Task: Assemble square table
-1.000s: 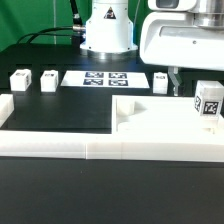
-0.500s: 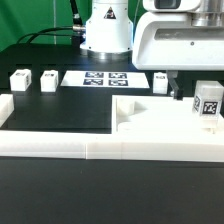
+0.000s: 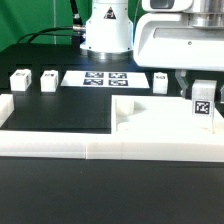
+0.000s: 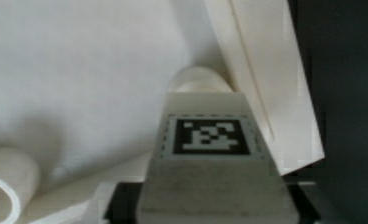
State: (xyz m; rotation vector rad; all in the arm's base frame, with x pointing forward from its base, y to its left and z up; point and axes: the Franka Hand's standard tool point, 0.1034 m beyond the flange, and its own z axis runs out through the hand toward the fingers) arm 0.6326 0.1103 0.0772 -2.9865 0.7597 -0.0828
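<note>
My gripper (image 3: 202, 90) is shut on a short white table leg (image 3: 203, 102) with a black-and-white tag, held upright over the near right corner of the square tabletop (image 3: 160, 122). In the wrist view the leg (image 4: 207, 110) fills the middle, gripped between the dark fingers (image 4: 135, 200), with its tip on or just above the white slab (image 4: 83, 70). A rounded white part (image 4: 3, 185) shows beside it. Two loose legs (image 3: 20, 80) (image 3: 48, 80) stand at the exterior view's left. A third (image 3: 160, 82) stands behind the slab.
The low white border wall (image 3: 60, 142) runs across the front and holds the slab in its right corner. The marker board (image 3: 97, 77) lies flat before the robot base (image 3: 105, 30). Black table surface (image 3: 60, 108) lies between.
The held leg has turned about its axis and shifted slightly toward the exterior view's left, its tag now facing the camera more squarely. The gripper turned with it. The other parts have not moved.
</note>
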